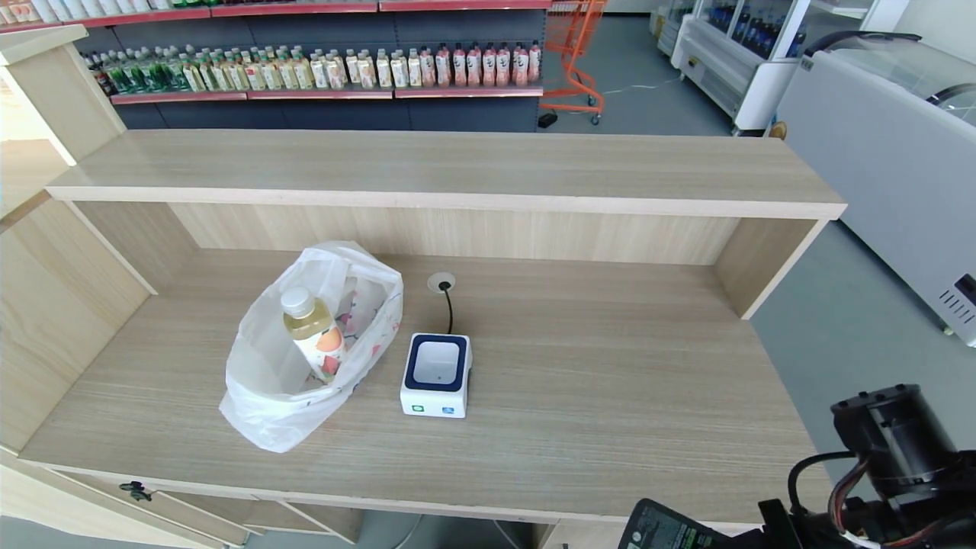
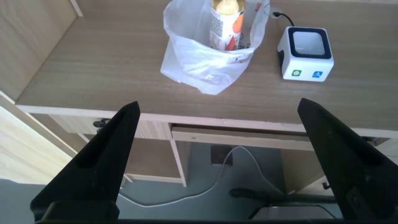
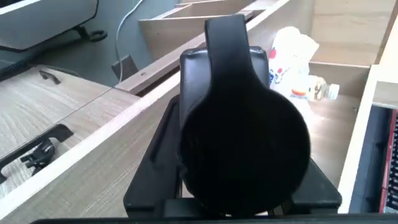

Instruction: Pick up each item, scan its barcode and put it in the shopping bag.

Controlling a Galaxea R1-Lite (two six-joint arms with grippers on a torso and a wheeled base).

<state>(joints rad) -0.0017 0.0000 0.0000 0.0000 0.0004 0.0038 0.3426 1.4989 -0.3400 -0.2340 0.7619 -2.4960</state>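
Observation:
A white plastic shopping bag (image 1: 259,381) stands open on the wooden counter (image 1: 610,396), left of centre. Inside it a bottle (image 1: 313,332) of yellowish drink with a pale cap leans upright. A white scanner (image 1: 436,374) with a dark-framed window sits just right of the bag, its black cable running to a hole behind it. My left gripper (image 2: 219,106) is open and holds nothing; it hangs above the counter near its front edge, facing the bag (image 2: 199,62), bottle (image 2: 225,25) and scanner (image 2: 306,53). My right gripper (image 3: 225,28) is partly shut and holds a black object, low off the counter's front right corner.
A raised back ledge (image 1: 457,164) and side walls enclose the counter. Drawers (image 2: 230,134) sit under its front edge. Beyond stand shelves of bottles (image 1: 320,69), an orange cart (image 1: 579,53) and freezers (image 1: 877,130) on the right.

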